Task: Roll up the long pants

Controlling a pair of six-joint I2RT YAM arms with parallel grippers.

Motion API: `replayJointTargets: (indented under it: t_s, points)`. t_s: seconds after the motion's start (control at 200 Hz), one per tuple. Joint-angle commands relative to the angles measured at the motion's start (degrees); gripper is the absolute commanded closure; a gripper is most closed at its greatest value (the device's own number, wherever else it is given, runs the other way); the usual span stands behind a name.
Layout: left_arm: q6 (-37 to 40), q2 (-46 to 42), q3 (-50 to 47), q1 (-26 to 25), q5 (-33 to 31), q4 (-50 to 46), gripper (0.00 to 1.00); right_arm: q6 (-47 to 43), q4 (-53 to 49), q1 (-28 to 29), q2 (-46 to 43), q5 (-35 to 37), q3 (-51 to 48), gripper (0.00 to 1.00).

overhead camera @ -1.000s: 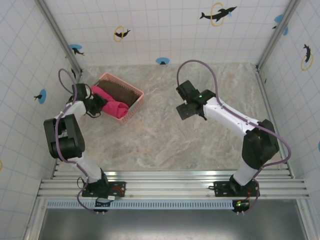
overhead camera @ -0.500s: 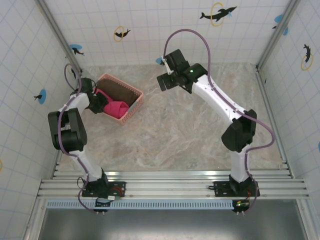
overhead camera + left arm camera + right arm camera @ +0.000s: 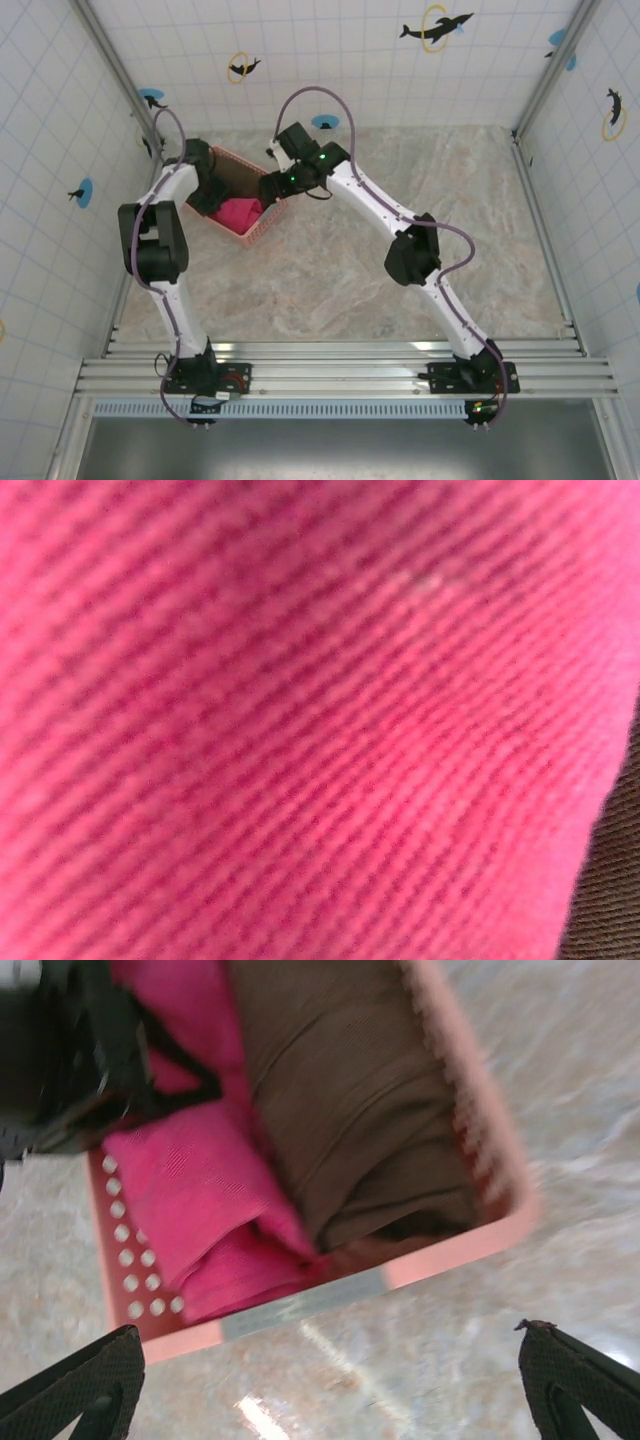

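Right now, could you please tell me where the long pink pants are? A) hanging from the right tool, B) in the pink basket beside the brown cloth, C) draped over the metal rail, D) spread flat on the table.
B: the long pants lie bunched inside the pink basket, against the dark brown cloth.

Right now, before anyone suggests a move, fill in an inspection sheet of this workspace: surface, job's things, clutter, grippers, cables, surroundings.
Surface: marbled table, carrying a pink basket at far left.
Job's things: long pants bunched inside the basket.
Clutter: brown cloth, folded beside the pants in the basket.
Grippers: left gripper down in the basket at the pants, grip cannot be told; right gripper open beside the basket.
Cables: purple cables loop off both arms.
Surroundings: tiled walls with dolphin stickers.
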Motion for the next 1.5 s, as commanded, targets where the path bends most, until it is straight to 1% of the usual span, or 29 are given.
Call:
replayJointTargets:
  t_s: [0.0,0.08,0.295,0.385,0.52,0.595,0.726,0.941,1.146,1.496]
  points:
    - [-1.9,8.7,1.1,-5.7,0.1,-9.7,1.0,1.2,-0.3,0.5,-0.1,-3.0,2.2,0.01]
    - [-1.5,10.3,4.4,-7.4,1.0,-10.2,1.0,0.4,-0.5,0.8,-0.6,-2.7,1.0,0.01]
    - [-0.7,14.0,12.6,-12.6,1.9,-13.0,1.0,-3.2,-1.5,0.9,-2.5,2.3,-1.6,0.01]
    - [-1.0,15.0,14.1,-14.5,2.5,-13.7,1.0,-5.4,-1.9,0.6,-2.7,4.7,-3.3,0.01]
    - [-1.1,15.3,14.7,-15.9,3.2,-13.8,1.0,-8.7,-1.9,-0.9,-2.3,7.2,-5.5,0.01]
    - [-0.5,15.3,15.1,-16.2,3.2,-14.4,1.0,-9.7,-1.9,-2.1,-1.4,7.2,-5.6,0.01]
    - [0.4,15.3,15.1,-16.3,2.8,-15.6,1.0,-11.5,-1.6,-3.4,-0.2,9.2,-5.5,0.01]
    - [0.3,13.6,12.8,-16.6,2.6,-16.1,1.0,-11.1,0.2,-5.3,2.7,9.3,-5.0,0.01]
    - [-0.6,12.5,11.6,-17.1,2.6,-15.9,1.0,-10.4,0.8,-4.7,6.3,7.8,-4.3,0.01]
    - [-1.4,12.7,11.7,-17.3,3.4,-14.9,1.0,-9.8,1.6,-3.6,8.9,8.6,-4.3,0.01]
